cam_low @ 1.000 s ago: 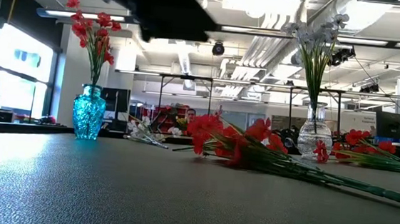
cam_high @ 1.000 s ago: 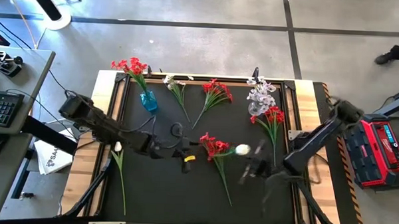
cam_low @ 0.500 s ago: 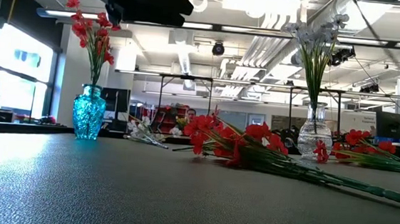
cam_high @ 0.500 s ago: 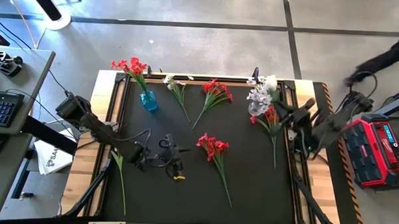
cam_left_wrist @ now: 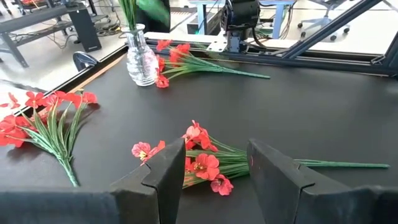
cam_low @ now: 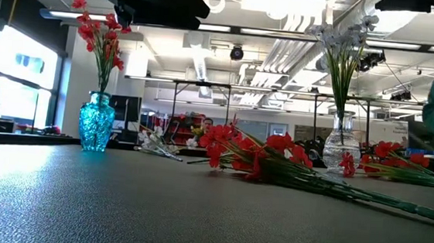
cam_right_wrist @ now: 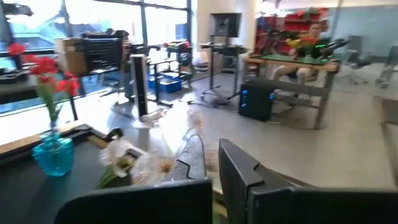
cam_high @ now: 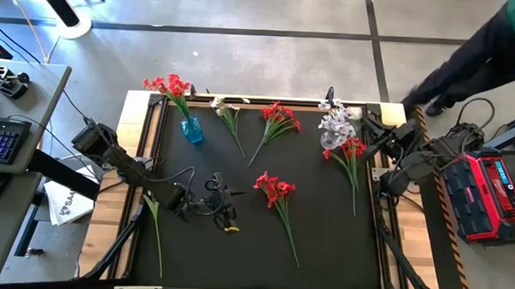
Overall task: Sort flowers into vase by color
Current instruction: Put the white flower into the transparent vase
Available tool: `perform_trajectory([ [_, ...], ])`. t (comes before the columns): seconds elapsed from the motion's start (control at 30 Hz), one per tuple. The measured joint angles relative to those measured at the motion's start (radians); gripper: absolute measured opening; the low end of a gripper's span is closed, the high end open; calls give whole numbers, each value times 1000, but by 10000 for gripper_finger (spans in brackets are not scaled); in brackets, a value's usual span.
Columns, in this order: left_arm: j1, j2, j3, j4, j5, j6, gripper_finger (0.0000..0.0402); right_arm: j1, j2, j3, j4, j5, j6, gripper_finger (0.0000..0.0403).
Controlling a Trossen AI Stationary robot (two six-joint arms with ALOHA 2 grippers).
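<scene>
My left gripper (cam_high: 225, 214) (cam_left_wrist: 216, 180) hovers open over the table's middle, pointing at a red sprig (cam_high: 273, 190) (cam_left_wrist: 199, 167) that lies flat on the mat just ahead of its fingers. My right gripper (cam_high: 368, 136) (cam_right_wrist: 211, 165) is raised at the table's right side, next to the clear vase (cam_high: 335, 126) (cam_low: 341, 143) of white flowers. Its fingers are nearly together, and a white flower (cam_right_wrist: 146, 163) shows beside them. The blue vase (cam_high: 192, 129) (cam_low: 96, 124) holds red flowers. My right gripper is empty, with the clear vase's white blossoms (cam_right_wrist: 155, 165) showing beside one finger (cam_right_wrist: 194, 155). Nothing is held between the fingers.
Loose sprigs lie on the mat: a white one (cam_high: 228, 113) and a red one (cam_high: 280, 119) near the far edge, a red one (cam_high: 352, 155) by the clear vase, and a white one (cam_high: 156, 218) under my left arm. A person (cam_high: 484, 58) walks past the far right corner.
My right gripper has swung fast from the table's middle up and toward the right edge, carrying the white flower to the clear vase, and has drawn away empty. My left gripper drew back a little toward the left and near edges, then stayed still. A person has come into view at the right.
</scene>
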Motion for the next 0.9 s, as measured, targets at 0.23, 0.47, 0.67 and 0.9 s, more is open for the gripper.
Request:
perform_trajectory([
  [0.23,0,0,0,2,0,-16,160,29,36,0,6,-202,7,0],
  [0.47,0,0,0,3,0,-27,160,-15,91,0,-59,-595,233,0],
  [0.67,0,0,0,20,1,-27,160,-120,284,0,-390,-862,591,1],
  [0.9,0,0,0,20,11,-27,160,-204,544,0,-584,-1132,709,64],
])
